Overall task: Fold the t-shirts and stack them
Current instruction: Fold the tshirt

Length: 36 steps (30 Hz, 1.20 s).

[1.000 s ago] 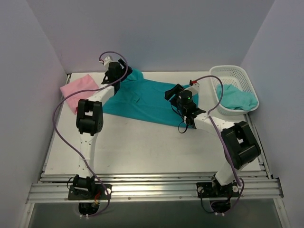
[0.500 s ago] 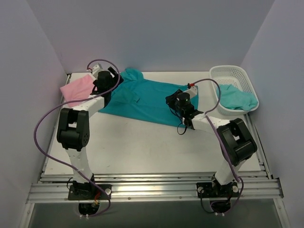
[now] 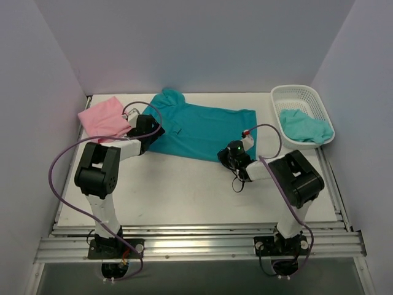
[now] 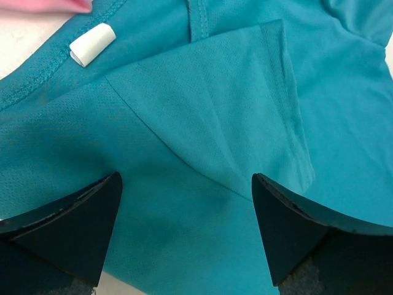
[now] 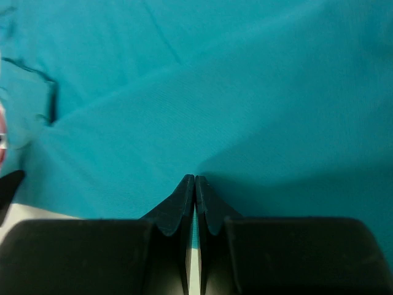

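Observation:
A teal t-shirt lies spread across the back of the table. My left gripper hovers low over its left end, open, with nothing between the fingers. In the left wrist view the left gripper frames the teal t-shirt, a folded-over sleeve and a white neck label. My right gripper is at the shirt's near hem. In the right wrist view the right gripper is shut above the teal t-shirt, whose cloth lies smooth under the tips. A folded pink t-shirt lies at the back left.
A white basket stands at the back right with another teal t-shirt bunched inside. Bare white table stretches in front of the shirt. Grey walls close in the left, back and right sides.
My left arm swung down from the shirt's collar to its left end, staying open. My right gripper slid toward the near hem and shut above the cloth.

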### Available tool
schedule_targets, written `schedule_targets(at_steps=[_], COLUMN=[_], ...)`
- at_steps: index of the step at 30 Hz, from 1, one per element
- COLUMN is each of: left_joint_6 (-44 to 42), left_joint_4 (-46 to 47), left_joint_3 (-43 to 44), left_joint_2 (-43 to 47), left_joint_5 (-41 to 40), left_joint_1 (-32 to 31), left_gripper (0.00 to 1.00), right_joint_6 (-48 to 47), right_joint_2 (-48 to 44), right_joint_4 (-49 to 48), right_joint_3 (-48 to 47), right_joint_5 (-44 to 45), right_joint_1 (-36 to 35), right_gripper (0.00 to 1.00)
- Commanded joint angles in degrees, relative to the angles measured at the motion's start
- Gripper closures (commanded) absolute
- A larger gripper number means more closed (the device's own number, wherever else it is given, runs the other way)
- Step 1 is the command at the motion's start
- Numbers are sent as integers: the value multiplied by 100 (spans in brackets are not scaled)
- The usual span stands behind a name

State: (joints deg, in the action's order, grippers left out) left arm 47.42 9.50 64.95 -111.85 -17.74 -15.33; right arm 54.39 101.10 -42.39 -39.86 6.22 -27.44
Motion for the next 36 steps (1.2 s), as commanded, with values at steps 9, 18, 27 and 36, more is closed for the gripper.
schedule_targets(at_steps=[9,18,27,36], left_joint_6=[303,1058,2279,3291], left_joint_4=[-501,-1598,-3224,-5554], left_joint_3=[-930,-2011,-2855,-2883], left_joint_2=[664,1762,3291,5480], left_joint_5=[-511,-1178,-1882,-2681], left_joint_1=[-602,-1891,-3168,-4091], left_gripper=[6,6,5,4], right_joint_6=[739,1521,2338,2647], right_joint_2=[631,-1097,-3689,-5943], right_joint_4=[-999,2538,5529,6998], right_joint_3=[1136,1367,1551,1624], right_joint_5=[-16,1037,1953,2216], right_joint_1=[28,-542,-1614,-2353], right_gripper=[100,100,100,100])
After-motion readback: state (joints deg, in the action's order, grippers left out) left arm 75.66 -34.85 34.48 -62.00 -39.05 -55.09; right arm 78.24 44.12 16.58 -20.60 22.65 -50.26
